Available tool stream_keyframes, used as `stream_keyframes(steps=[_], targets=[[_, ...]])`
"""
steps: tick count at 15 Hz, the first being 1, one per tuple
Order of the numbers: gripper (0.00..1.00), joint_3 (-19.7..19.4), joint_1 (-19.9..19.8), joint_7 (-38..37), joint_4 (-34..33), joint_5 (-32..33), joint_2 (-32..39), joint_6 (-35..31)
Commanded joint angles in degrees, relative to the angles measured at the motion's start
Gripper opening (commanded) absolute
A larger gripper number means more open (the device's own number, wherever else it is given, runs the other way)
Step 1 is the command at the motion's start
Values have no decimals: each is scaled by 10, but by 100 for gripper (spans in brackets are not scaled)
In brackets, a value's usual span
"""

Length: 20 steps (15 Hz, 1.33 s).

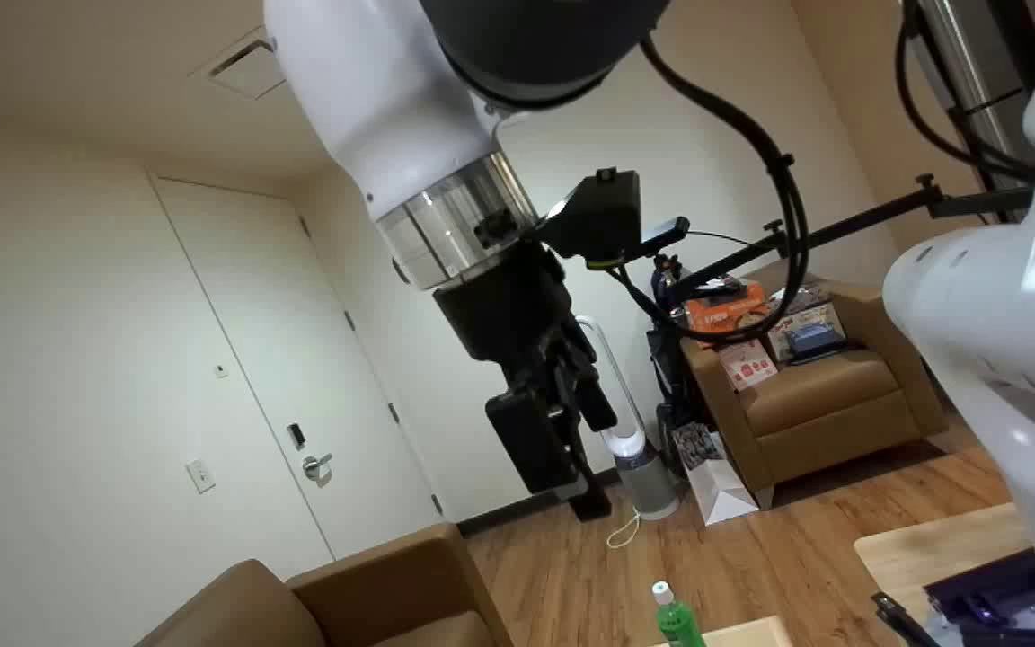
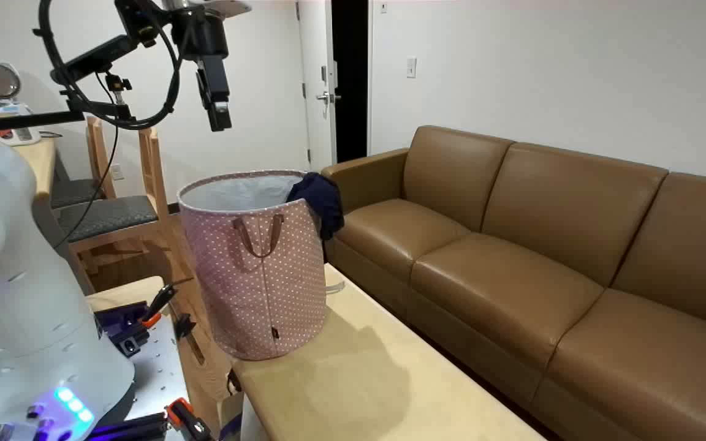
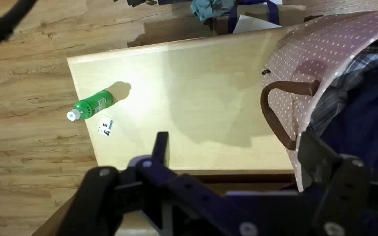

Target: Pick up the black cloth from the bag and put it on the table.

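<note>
The pink bag (image 2: pixel 261 275) with white dots stands upright on the light wooden table (image 2: pixel 426 404) in an exterior view. A dark navy, nearly black cloth (image 2: pixel 323 202) hangs over its rim on the sofa side. In the wrist view the bag (image 3: pixel 294 68) is at the right, with dark blue cloth (image 3: pixel 369 118) and grey plaid cloth (image 3: pixel 331 101) inside; the bag's bottom is hidden. My gripper (image 3: pixel 240 147) is open and empty, its fingers wide apart. In both exterior views the gripper (image 2: pixel 221 113) (image 1: pixel 582 472) hangs in the air, higher than the bag's rim.
A green bottle (image 3: pixel 94 105) with a white cap and a small card (image 3: pixel 105 125) are at the table's far end. A brown sofa (image 2: pixel 482 257) runs along the table. Wooden chairs (image 2: pixel 114 214) stand behind the bag. A black cable loop (image 2: pixel 169 104) hangs off the arm.
</note>
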<state>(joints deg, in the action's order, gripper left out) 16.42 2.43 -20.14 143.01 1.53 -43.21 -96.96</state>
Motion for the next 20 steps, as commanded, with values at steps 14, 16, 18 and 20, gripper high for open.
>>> stream_keyframes(steps=[14,16,18,20], targets=[[100,6,4,-32,-26,-28,79,-113],[100,11,7,-30,-39,-30,92,-113],[100,15,6,-22,-41,-15,99,-113],[100,-6,8,-4,-1,4,2,1]])
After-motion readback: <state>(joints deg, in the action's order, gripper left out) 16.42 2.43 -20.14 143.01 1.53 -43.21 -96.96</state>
